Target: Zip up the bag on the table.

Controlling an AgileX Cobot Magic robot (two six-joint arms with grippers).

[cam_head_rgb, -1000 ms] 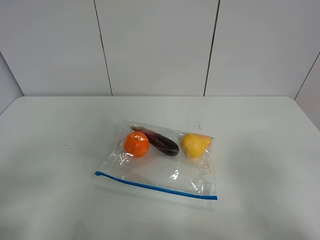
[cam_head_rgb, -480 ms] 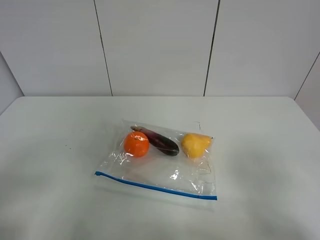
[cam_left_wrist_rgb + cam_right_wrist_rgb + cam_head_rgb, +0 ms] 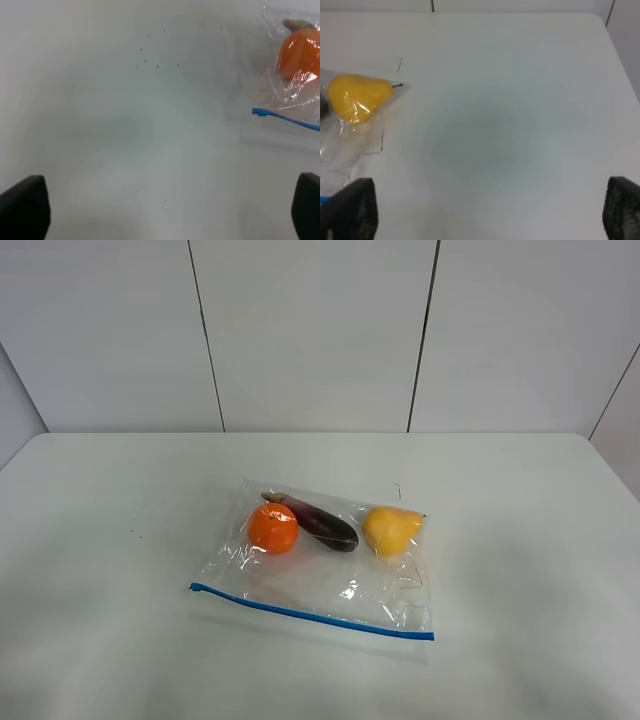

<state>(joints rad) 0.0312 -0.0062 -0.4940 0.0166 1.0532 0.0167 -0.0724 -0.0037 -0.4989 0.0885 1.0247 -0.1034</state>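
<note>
A clear crinkly bag (image 3: 330,585) lies flat in the middle of the white table (image 3: 520,510). Through it show an orange (image 3: 273,528), a dark eggplant (image 3: 322,523) and a yellow pear (image 3: 390,529). Its blue zipper strip (image 3: 310,614) runs along the near edge. No arm shows in the high view. In the left wrist view my left gripper (image 3: 165,210) stands open over bare table, its dark fingertips (image 3: 24,207) at the frame's corners, with the bag's orange corner (image 3: 299,52) off to one side. My right gripper (image 3: 490,212) is open too, the pear (image 3: 357,96) beside it.
White wall panels (image 3: 310,330) rise behind the table's far edge. A few dark specks (image 3: 155,62) dot the tabletop left of the bag.
</note>
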